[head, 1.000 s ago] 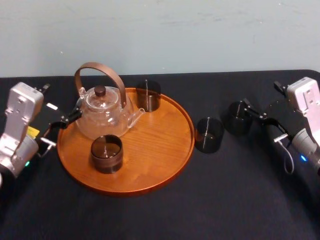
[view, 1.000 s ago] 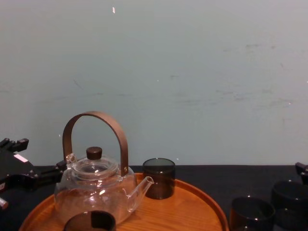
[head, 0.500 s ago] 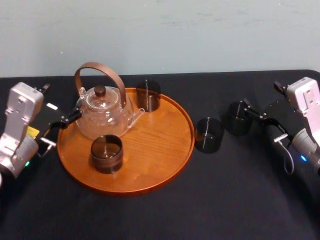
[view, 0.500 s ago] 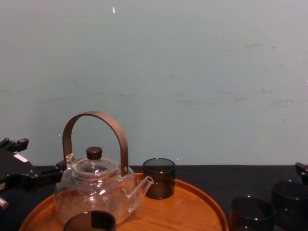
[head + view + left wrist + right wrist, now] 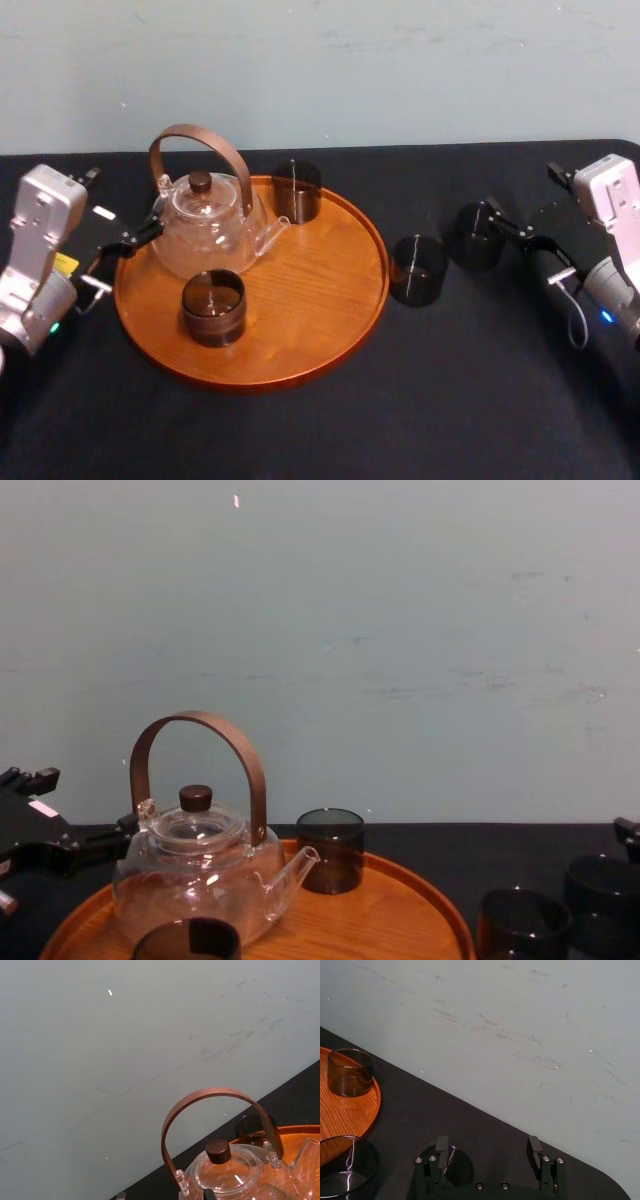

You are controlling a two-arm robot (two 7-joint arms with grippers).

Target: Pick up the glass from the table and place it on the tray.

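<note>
- Table point(image 5: 320, 430), black and wide, bears the whole tea set, with an arm at each side.
- Tray point(image 5: 320, 300), round and wooden with a low rim, sits left of centre and has bare wood across its right half.
- Teapot point(image 5: 205, 230) of clear glass with a brown hoop handle stands at the tray's back left.
- Right gripper point(image 5: 488, 1141) reaches in low from the table's right side, its fingers spread wide and clamped on nothing.
- Left gripper point(image 5: 128, 240) sits parked beside the tray's left rim, close to the teapot. It is open and empty.
- Outer glass point(image 5: 474, 236), dark and short, stands upright on the table well to the right of the tray. One finger of the right gripper is close against it, but contact cannot be confirmed.
- Inner glass point(image 5: 417, 270), its match, stands on the table just off the tray's right rim, between the tray and the outer glass.
- Back glass point(image 5: 297, 190) and front glass point(image 5: 213, 307) already stand on the tray, one at the far rim and one near the front.
- Progress looks early. No glass is gripped or lifted, and the right gripper is not yet lined up on the outer glass.
- Closing on a glass, lifting it, carrying it left and setting it on the bare wood all remain.
</note>
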